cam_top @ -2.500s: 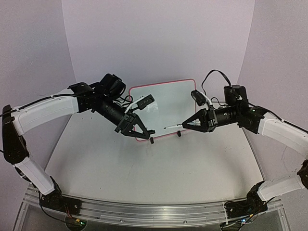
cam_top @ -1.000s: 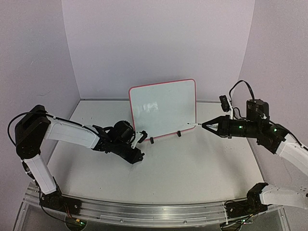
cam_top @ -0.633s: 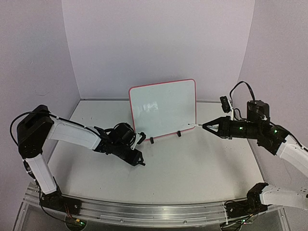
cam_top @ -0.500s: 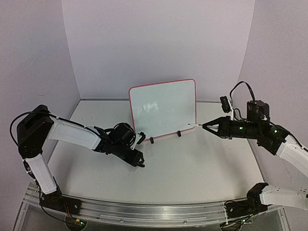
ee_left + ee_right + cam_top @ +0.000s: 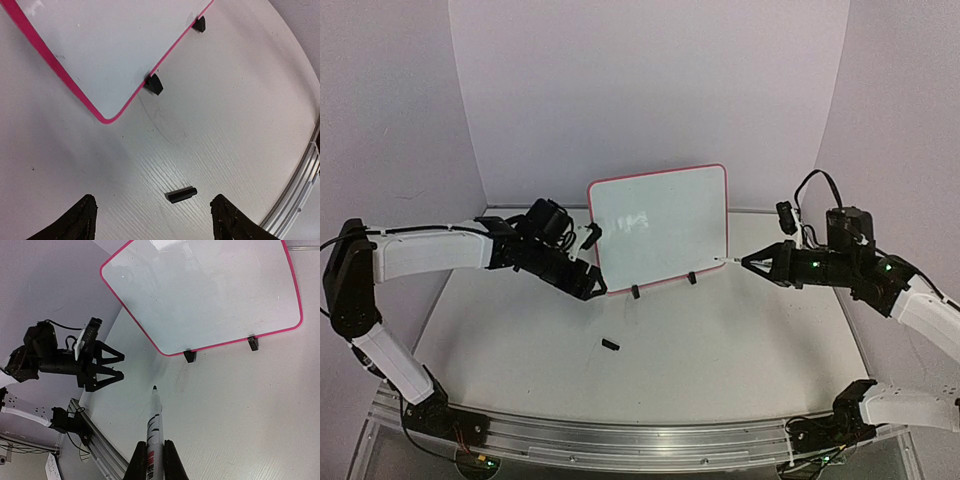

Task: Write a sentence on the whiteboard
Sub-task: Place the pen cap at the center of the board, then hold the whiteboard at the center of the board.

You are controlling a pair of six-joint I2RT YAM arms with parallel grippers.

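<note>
The whiteboard (image 5: 660, 225) stands upright on small black feet (image 5: 153, 84) at mid-table, its pink frame (image 5: 150, 337) all around. No sentence is in view on its white face, only glare. My left gripper (image 5: 586, 284) hangs open just off the board's lower left corner. A short black marker cap (image 5: 181, 194) lies loose on the table (image 5: 720, 350) between and beyond its fingertips (image 5: 80, 222), also visible in the top view (image 5: 610, 345). My right gripper (image 5: 152, 465) is shut on the uncapped black-and-white marker (image 5: 154, 425). The marker's tip (image 5: 725, 262) points at the board's lower right edge from a short distance.
An aluminium rail (image 5: 620, 440) runs along the near edge of the table, seen also at the left wrist view's right side (image 5: 300, 200). Lilac walls (image 5: 650, 90) close in the back and sides. Faint pen scuffs (image 5: 162, 122) mark the table below the board.
My left gripper opened low over the table and left the black cap lying there. It then rose and pulled back toward the board's lower left corner. The right arm has barely moved.
</note>
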